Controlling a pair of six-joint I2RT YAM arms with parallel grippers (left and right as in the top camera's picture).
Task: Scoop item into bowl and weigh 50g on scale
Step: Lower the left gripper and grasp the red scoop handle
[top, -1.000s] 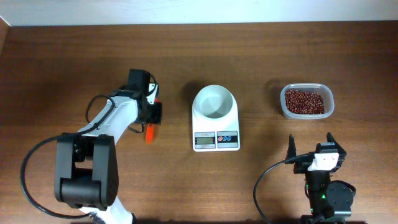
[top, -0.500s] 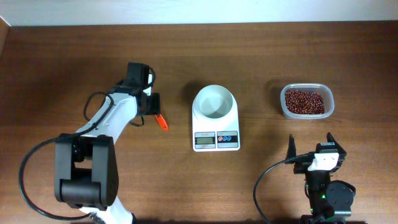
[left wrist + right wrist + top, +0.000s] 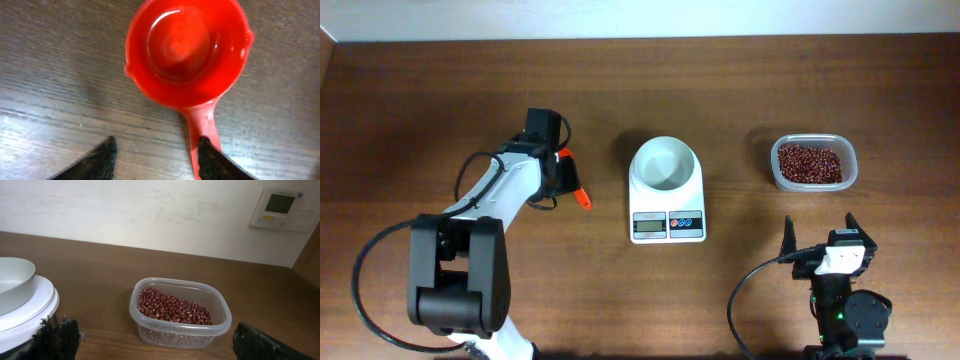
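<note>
Red scoop (image 3: 581, 197) clear of scale (image 3: 667, 226).

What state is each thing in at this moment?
scoop: empty, lying on the table, handle beside one finger.
bowl: empty, sitting on the scale.
scale: display unreadable.
container: lidless, holding beans.
left gripper: open, not clamped.
right gripper: open, holding nothing.
</note>
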